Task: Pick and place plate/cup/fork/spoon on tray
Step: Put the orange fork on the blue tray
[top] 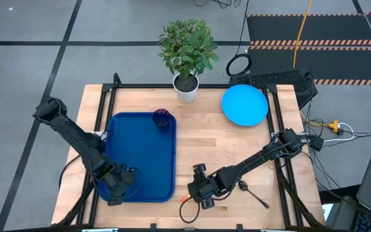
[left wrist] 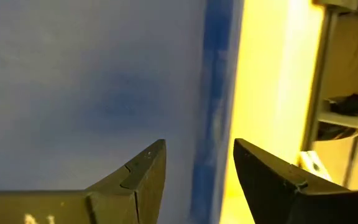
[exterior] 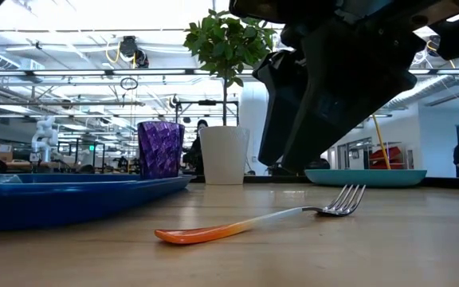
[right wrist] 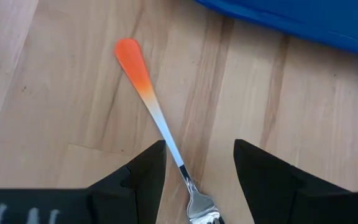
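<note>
Holding only the cup (top: 162, 118), the tray (top: 140, 161) lies under the spread left claw (top: 122, 183); right claw (top: 201, 193) spread over fork (right wrist: 160, 127).

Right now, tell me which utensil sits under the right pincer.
The fork, orange-handled, lies on the table between the right pincer's open fingers; the spoon lies apart.

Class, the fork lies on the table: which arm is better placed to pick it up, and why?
Right. The right gripper hangs with open jaws straddling the fork; the left gripper is over the tray.

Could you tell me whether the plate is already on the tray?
No, in the high view the plate lies on the bare table, apart from the tray, which holds only the cup.
</note>
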Controlling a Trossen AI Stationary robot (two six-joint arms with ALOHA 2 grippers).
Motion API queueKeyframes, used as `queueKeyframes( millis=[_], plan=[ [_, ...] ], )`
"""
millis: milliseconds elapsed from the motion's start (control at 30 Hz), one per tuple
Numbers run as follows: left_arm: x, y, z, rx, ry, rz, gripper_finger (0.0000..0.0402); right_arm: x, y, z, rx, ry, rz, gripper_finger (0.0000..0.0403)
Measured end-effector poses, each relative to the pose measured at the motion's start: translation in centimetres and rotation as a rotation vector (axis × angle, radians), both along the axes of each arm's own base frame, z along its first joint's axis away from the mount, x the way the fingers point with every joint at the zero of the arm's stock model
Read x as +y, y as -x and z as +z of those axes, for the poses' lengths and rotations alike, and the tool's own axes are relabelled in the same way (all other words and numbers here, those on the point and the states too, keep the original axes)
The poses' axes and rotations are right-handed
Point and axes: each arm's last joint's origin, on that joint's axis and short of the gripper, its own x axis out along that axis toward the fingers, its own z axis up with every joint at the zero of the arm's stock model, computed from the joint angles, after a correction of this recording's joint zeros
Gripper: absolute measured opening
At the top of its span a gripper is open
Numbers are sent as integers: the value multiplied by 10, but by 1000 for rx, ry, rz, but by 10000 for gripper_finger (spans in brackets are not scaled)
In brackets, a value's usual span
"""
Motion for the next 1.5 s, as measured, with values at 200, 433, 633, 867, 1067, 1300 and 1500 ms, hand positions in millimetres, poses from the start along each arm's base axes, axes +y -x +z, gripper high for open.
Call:
queueKeyframes(
  millis=[200,433,633,867,1067,1300,1500],
  plan=[
    [-5,7,-1,55,5,32,188,-1,2,-1,20,5,-11,183],
    [-8,8,-9,91,-34,42,188,-1,3,-1,31,11,-11,183],
    [-12,5,-27,151,-103,38,188,-1,3,-1,31,12,-12,183],
    [-16,3,-40,195,-127,-9,188,-2,3,-2,24,33,-22,183],
    [-17,0,-40,151,-127,-12,188,-3,4,-5,27,26,-16,183],
    [-17,-1,-41,141,-135,-11,188,-3,10,-22,27,-56,-3,183],
    [-17,-1,-41,138,-139,-16,188,-5,11,-28,17,-61,-4,166]
  ],
)
